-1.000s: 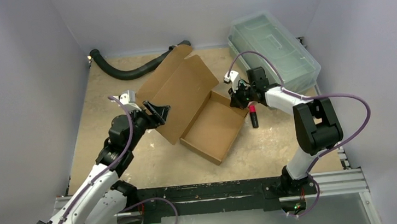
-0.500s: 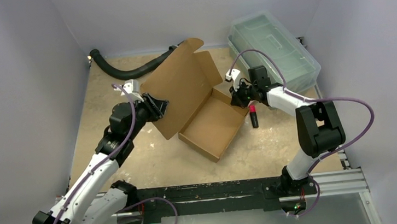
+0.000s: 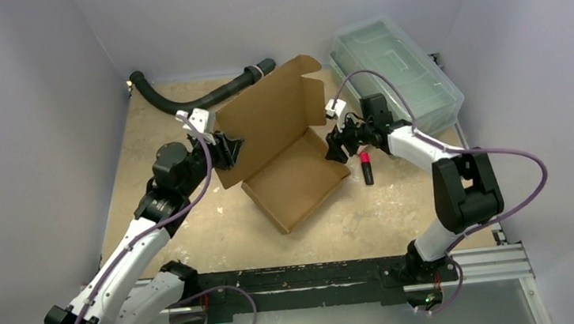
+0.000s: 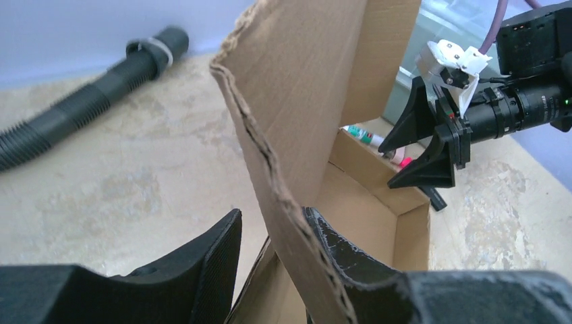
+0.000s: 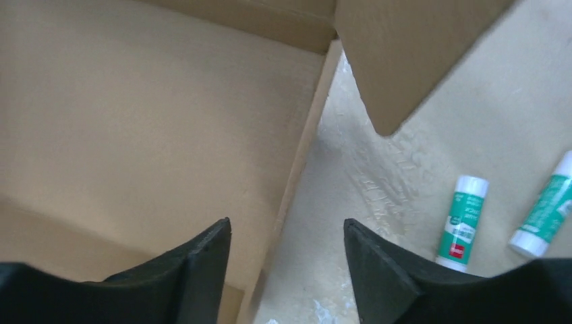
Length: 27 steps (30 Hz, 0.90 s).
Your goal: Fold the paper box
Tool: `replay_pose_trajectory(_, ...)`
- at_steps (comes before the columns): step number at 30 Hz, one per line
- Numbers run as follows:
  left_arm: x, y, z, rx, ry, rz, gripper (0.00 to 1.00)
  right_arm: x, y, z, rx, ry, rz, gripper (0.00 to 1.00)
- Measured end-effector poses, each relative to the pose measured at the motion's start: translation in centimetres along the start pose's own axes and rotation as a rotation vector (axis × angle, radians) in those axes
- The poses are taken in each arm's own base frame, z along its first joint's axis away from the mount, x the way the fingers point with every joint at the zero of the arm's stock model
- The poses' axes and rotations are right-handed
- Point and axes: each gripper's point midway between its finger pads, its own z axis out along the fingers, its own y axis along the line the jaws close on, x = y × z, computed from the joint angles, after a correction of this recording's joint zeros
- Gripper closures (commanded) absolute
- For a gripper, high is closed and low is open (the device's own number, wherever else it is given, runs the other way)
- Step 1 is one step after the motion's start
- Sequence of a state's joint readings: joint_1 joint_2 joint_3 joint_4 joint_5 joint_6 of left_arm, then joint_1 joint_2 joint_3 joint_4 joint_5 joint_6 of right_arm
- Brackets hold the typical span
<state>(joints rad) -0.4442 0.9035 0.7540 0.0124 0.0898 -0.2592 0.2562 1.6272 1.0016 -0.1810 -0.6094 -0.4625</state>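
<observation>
Since the earlier frames, the lid (image 3: pixel 271 116) of the paper box (image 3: pixel 295 183) has risen from a shallow lean to nearly upright. The box has slid toward the left arm, and the right gripper (image 3: pixel 333 148) has let go of the side wall.

Left gripper (image 3: pixel 229 150): the jaws are closed on the lid's free side edge, with the plain brown cardboard between them. The lid rises beyond the jaw tips. The tray lies below and past them on the table (image 3: pixel 399 207).

Right gripper: the jaws are spread and hold nothing. The tray's side wall runs between the two jaws and touches neither. The tray floor lies under one jaw and table under the other. A flap hangs just past the tips.

Labels: a glue stick (image 5: pixel 462 223) and a second glue stick (image 5: pixel 543 223), both white and green, lie on the table beside the right jaws, outside the wall. Their print is too small to read.

Surroundings: a black stick with a red end (image 3: pixel 365 166) lies just to the right of the right jaws. A clear plastic bin (image 3: pixel 394 72) stands farther behind them. A black ribbed hose (image 3: pixel 183 104) lies beyond the lid, apart from the left jaws.
</observation>
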Motion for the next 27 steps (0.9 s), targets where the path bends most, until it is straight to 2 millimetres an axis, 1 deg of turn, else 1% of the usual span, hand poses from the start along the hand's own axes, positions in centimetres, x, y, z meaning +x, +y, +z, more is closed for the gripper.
replay_pose_trajectory(1, -0.4, -0.2, -0.3, 0.010, -0.015, 0.018, 1.00, -0.4, 0.2, -0.4, -0.006, -0.011, -0.016, 0.31)
replay_pose_trajectory(3, -1.5, -0.6, -1.1, 0.034, -0.068, 0.054, 1.00, -1.8, 0.9, -1.8, -0.012, -0.043, -0.081, 0.27)
replay_pose_trajectory(6, -2.9, -1.1, -2.8, 0.058, -0.152, 0.107, 1.00, -4.8, 2.4, -5.2, -0.025, -0.129, -0.221, 0.20)
replay_pose_trajectory(9, -3.3, -1.2, -4.1, 0.063, -0.208, 0.136, 1.00, -7.1, 3.9, -8.7, -0.035, -0.220, -0.335, 0.15)
replay_pose_trajectory(10, -3.2, -1.2, -4.4, 0.064, -0.218, 0.145, 1.00, -7.5, 4.2, -9.7, -0.040, -0.243, -0.362, 0.14)
replay_pose_trajectory(12, -2.9, -1.1, -4.8, 0.064, -0.225, 0.149, 1.00, -7.6, 4.6, -11.1, -0.054, -0.268, -0.390, 0.14)
replay_pose_trajectory(14, -2.6, -1.0, -5.1, 0.063, -0.227, 0.150, 1.00, -7.3, 4.6, -11.6, -0.072, -0.278, -0.391, 0.13)
replay_pose_trajectory(18, -2.5, -1.2, -5.2, 0.073, -0.229, 0.148, 1.00, -6.3, 4.6, -11.2, -0.118, -0.271, -0.361, 0.12)
replay_pose_trajectory(22, -2.5, -1.6, -5.2, 0.094, -0.226, 0.148, 1.00, -6.3, 4.9, -11.0, -0.140, -0.280, -0.359, 0.10)
replay_pose_trajectory(27, -2.3, -2.5, -5.2, 0.149, -0.231, 0.125, 1.00, -6.7, 4.8, -11.7, -0.148, -0.300, -0.326, 0.10)
